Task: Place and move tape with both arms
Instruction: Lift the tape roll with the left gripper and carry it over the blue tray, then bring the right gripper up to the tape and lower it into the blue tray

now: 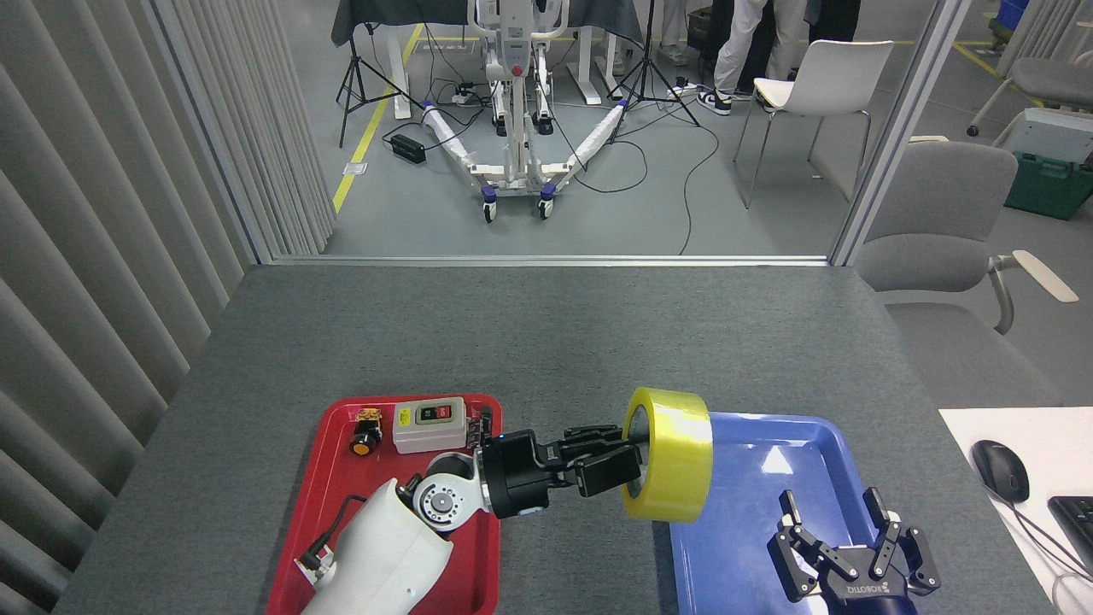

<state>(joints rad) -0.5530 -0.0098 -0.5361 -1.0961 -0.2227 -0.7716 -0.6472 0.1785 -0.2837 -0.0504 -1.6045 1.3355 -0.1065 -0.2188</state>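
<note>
A grey felt-topped table (pixel 546 342) carries a red tray (pixel 337 504) on the left and a blue tray (pixel 751 453) on the right, well apart. In the red tray's far end sit a grey switch box (pixel 429 424) and a small orange push-button (pixel 365 442) just beside it. At the right edge lie a black mouse (pixel 1000 469) and a keyboard corner (pixel 1076 519). Beyond the table stand a white chair (pixel 824 81), a grey armchair (pixel 939 222), and a wheeled white stand (pixel 517 162) among floor cables.
</note>
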